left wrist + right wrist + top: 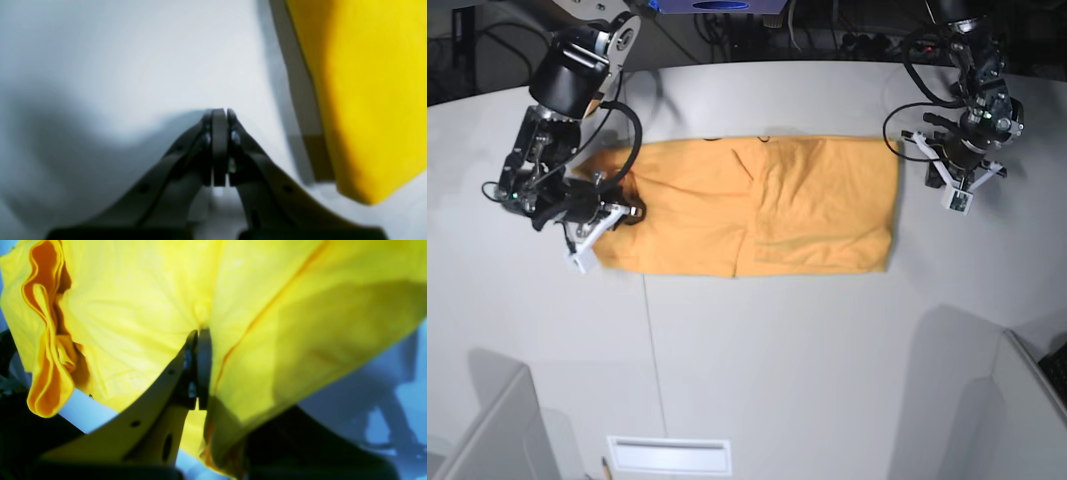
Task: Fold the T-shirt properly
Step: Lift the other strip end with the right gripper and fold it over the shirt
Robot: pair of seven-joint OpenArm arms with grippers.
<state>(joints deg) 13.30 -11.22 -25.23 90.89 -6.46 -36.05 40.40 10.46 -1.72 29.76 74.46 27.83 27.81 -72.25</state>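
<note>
T-shirt (757, 205): flat on desk (777, 350). My right hand (199, 336) pinches its 9 o'clock edge for folding; left hand (221, 115) closed, empty.

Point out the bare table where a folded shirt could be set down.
Bare table lies in front of the T-shirt, reaching the near edge. A narrower strip runs behind it. Crowded: the right gripper clamps its end, and the left gripper sits beside the other end.
</note>
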